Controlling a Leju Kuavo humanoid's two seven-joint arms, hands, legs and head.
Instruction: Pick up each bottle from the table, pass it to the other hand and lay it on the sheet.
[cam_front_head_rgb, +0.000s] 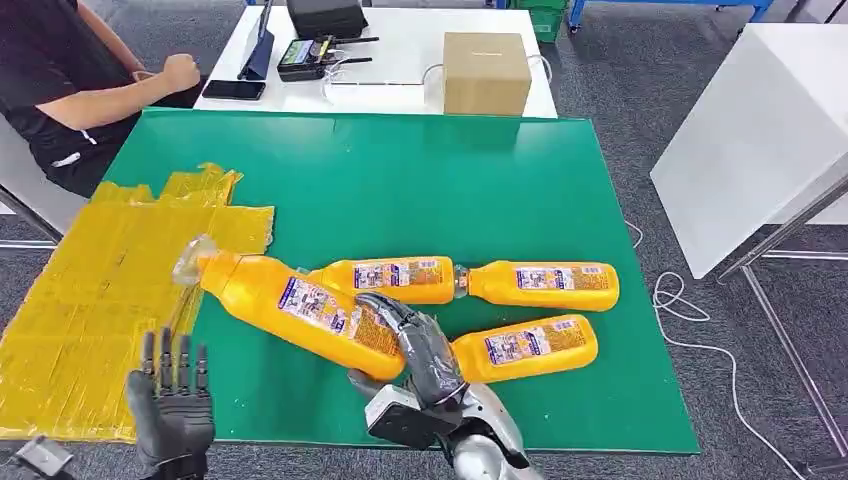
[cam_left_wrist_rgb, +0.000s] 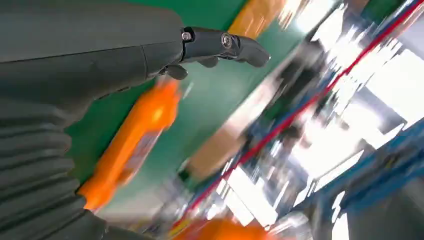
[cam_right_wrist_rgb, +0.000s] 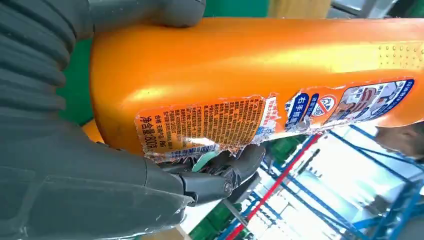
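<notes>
- A large orange bottle (cam_front_head_rgb: 300, 310) is gripped near its base by the right hand (cam_front_head_rgb: 420, 350), lifted off the green counter (cam_front_head_rgb: 400, 180) and tilted, cap end toward the yellow sheet (cam_front_head_rgb: 90, 290).
- The neck is aimed left, judged so it can be taken by the other hand.
- The left hand (cam_front_head_rgb: 172, 405) is held up empty, fingers spread, near the sheet's edge, apparently waiting for the hand-over.
- Three more bottles (cam_front_head_rgb: 540, 285) are left lying on the counter just beyond the right hand.
- No bottle is seen on the sheet yet.
</notes>
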